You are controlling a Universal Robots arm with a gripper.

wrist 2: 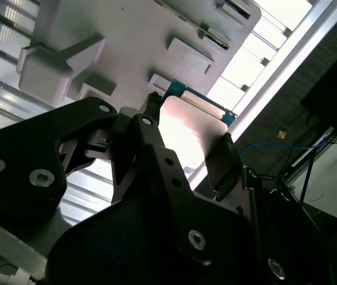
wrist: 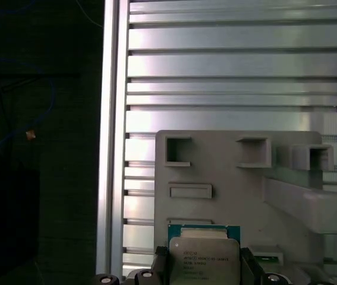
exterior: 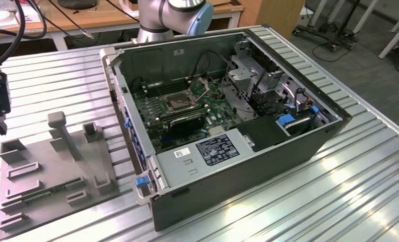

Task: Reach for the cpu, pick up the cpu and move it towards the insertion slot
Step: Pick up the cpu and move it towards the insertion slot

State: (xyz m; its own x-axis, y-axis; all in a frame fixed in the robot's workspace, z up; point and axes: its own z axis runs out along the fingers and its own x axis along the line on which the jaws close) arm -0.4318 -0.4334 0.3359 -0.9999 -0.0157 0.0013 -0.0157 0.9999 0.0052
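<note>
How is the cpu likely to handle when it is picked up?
The cpu looks like a thin, flat, metal-topped plate, so it is probably stiff and light. Its smooth narrow edges between the fingers might slip or twist if bumped.

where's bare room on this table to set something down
Free: the slatted table on the exterior view's right of the computer case, and between the grey fixture and the wooden desk. Crowded: the fixture, where the gripper holds the cpu, and inside the case.
</note>
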